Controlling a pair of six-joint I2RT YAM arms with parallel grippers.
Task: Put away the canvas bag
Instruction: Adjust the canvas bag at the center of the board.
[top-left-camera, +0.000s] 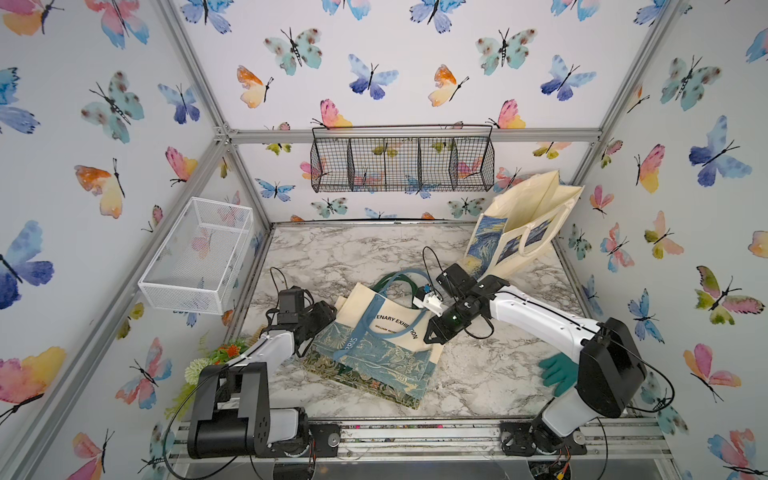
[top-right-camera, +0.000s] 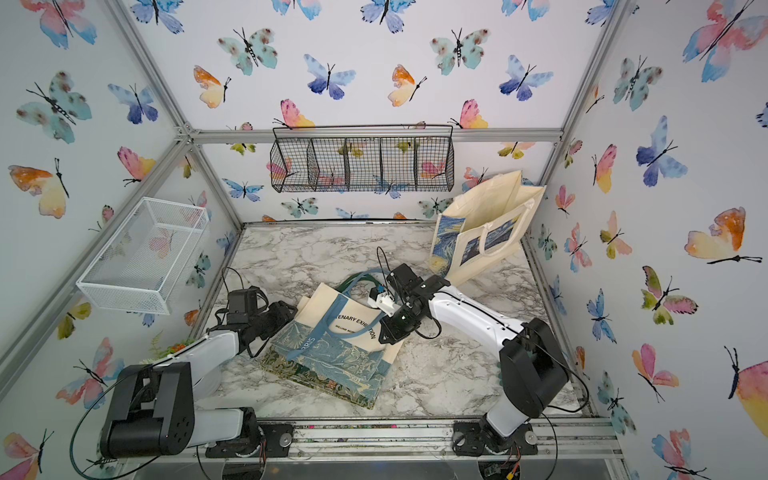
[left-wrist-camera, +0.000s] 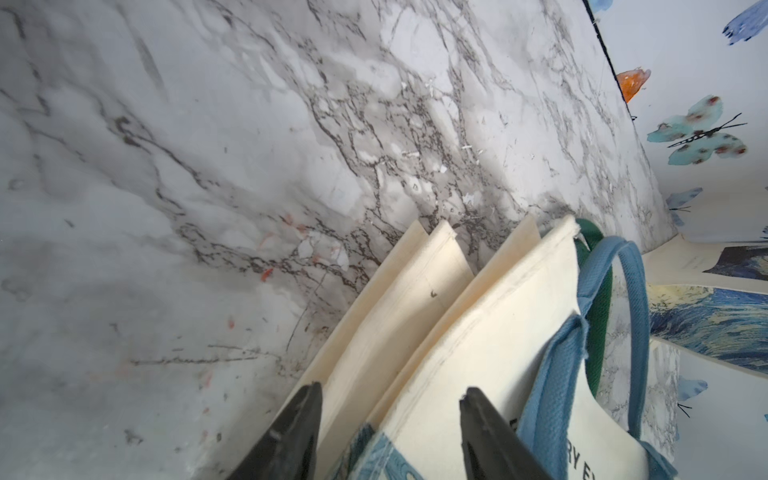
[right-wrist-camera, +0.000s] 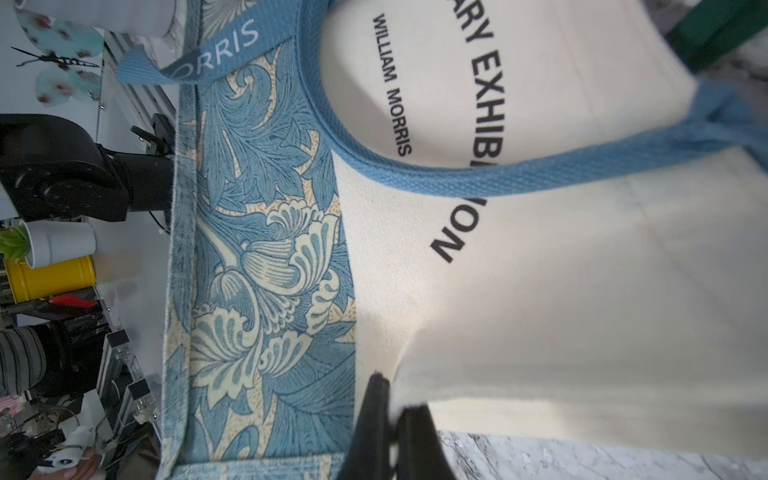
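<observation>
**Cream canvas bag** (right-wrist-camera: 540, 270) with a blue floral lower panel, seen from the right wrist. Black lettering on the cream cloth reads "WILLIAM MORRIS" and, partly cut off, "…ARY EXHIBITION". In a top view a little more of the first word shows: "…ENARY". The light-blue webbing strap (right-wrist-camera: 216, 54) carries the white letters "…ORRIS".

The bag lies flat and slightly rumpled in the middle of the grey-veined marble-patterned tabletop (top-left-camera: 478, 374). It overlaps a dark green floral bag (top-left-camera: 361, 384) beneath it.

- **Right gripper** (right-wrist-camera: 390, 395) — jaws closed, pinching the cream edge of the bag, with the cloth puckered at the fingertips.
- **Left gripper** (left-wrist-camera: 390, 399) — jaws apart, spanning the layered cream edges on the bag's opposite side.
</observation>
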